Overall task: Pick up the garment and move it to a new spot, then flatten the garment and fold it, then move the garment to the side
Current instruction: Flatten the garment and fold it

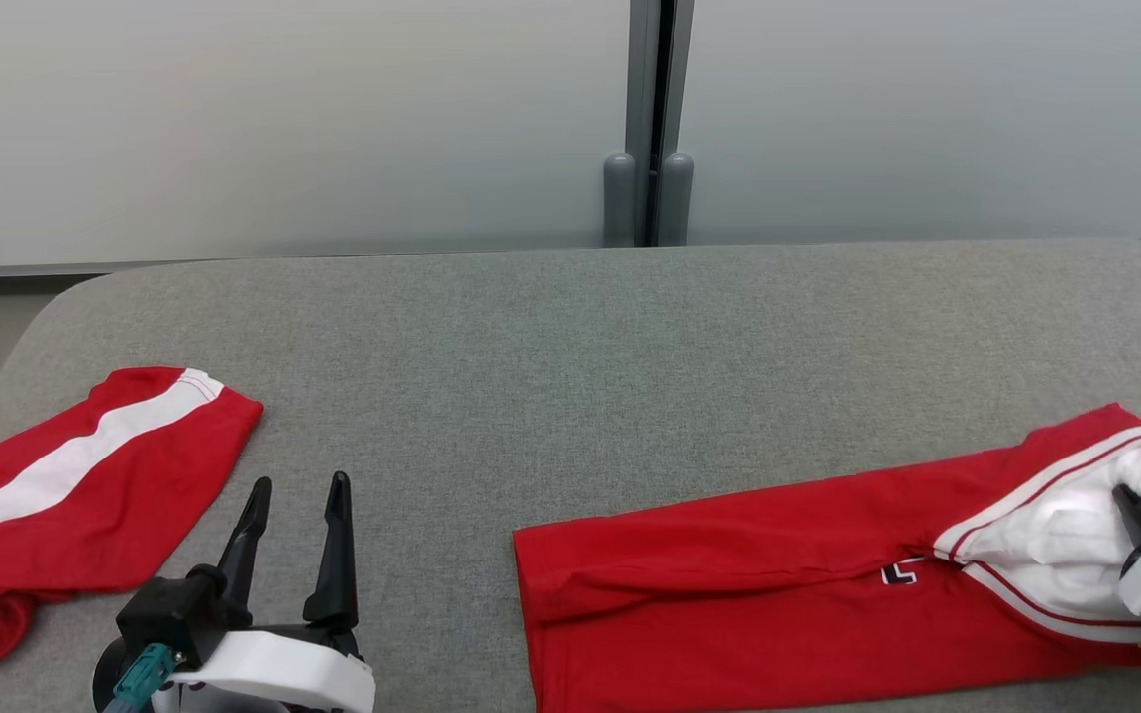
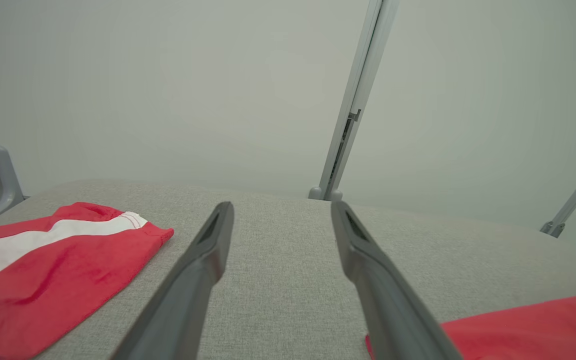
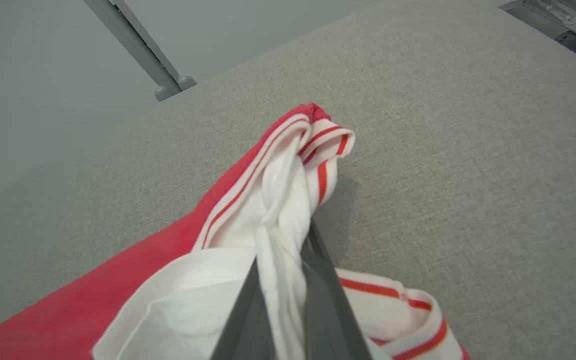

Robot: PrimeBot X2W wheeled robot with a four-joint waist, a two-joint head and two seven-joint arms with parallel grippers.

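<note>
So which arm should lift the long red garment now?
Right. The right gripper is shut on the white lining of the long red garment; the left gripper is open over the grey surface, apart from it.

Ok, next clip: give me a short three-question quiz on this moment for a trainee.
1. True or false: the left hand is shut on cloth.
2. What does the right hand pinch? A) white inner cloth at the folded red garment's striped waistband; B) a loose sock; C) nothing.
3. Fill in: ___ red garments lie on the table.
Key: 1 false, it is open and empty; 2 A; 3 two, counting the white-striped red garment at the left.
</note>
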